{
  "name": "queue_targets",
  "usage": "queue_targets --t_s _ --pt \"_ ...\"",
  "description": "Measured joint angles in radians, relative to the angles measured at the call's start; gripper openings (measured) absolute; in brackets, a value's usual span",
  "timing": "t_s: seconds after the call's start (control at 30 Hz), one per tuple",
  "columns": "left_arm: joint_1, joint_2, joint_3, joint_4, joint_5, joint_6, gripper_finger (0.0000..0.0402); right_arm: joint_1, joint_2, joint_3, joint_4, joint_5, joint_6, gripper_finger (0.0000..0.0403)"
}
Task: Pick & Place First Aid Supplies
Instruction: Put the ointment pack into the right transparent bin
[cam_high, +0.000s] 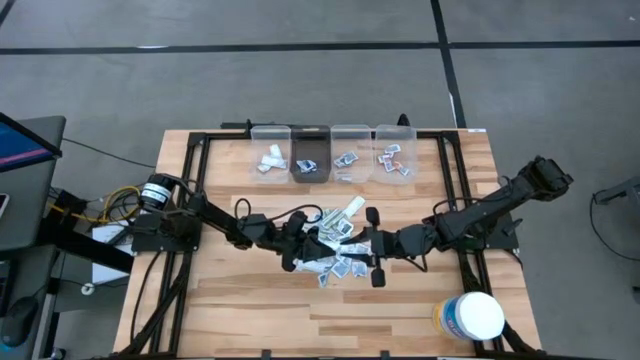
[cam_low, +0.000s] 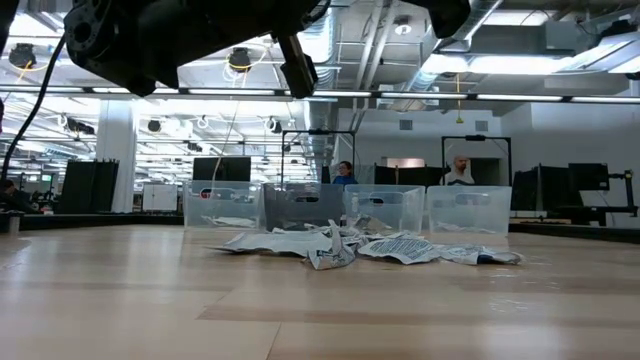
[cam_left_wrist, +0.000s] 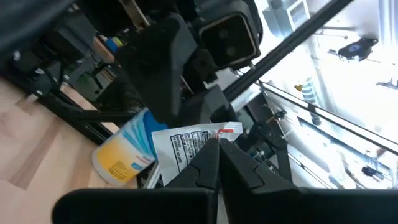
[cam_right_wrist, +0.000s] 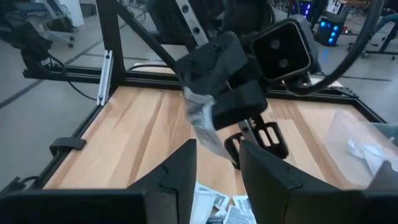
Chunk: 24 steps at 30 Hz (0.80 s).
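Wooden slatted table (cam_high: 250, 310) under bright workshop ceiling lights, framed by black rails. Three clear bins (cam_high: 330, 152) and one dark bin lined along the far edge, each with a few packets inside. Loose pile of first aid supplies (cam_high: 335, 250) heaped mid-table, small white-grey packets with blue or red print, seen from table height as a crumpled low mound before the bins. Left gripper (cam_high: 302, 228) raised high above the pile, pinched tight on one packet (cam_left_wrist: 193, 142) with red and black print, held clear of the wood. Right gripper (cam_high: 372, 258) facing it from the pile's right side, fingers (cam_right_wrist: 180, 168) parted about a quarter, nothing between them. White tub (cam_high: 470, 316) with yellow label near the front right corner, well apart from the pile. Two people beyond the bins, far off.
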Motion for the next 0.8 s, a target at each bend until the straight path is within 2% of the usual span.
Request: queue_targets --t_s 0.4,0.53,0.7,0.8 --pt "-0.001 0.000 0.000 0.000 -0.061 0.000 0.0009 -0.001 0.000 0.000 0.036 -0.025 0.001 0.0110" --pt "0.005 0.000 0.000 0.000 -0.060 0.000 0.0011 -0.002 0.000 0.000 0.036 -0.022 0.002 0.0080" --pt "0.011 0.000 0.000 0.001 -0.060 0.000 0.0012 -0.011 0.000 0.000 0.031 -0.023 0.073 0.0013" --pt "0.012 0.000 0.000 0.001 -0.063 0.000 0.0012 -0.019 0.000 0.000 0.028 -0.023 0.120 0.0008"
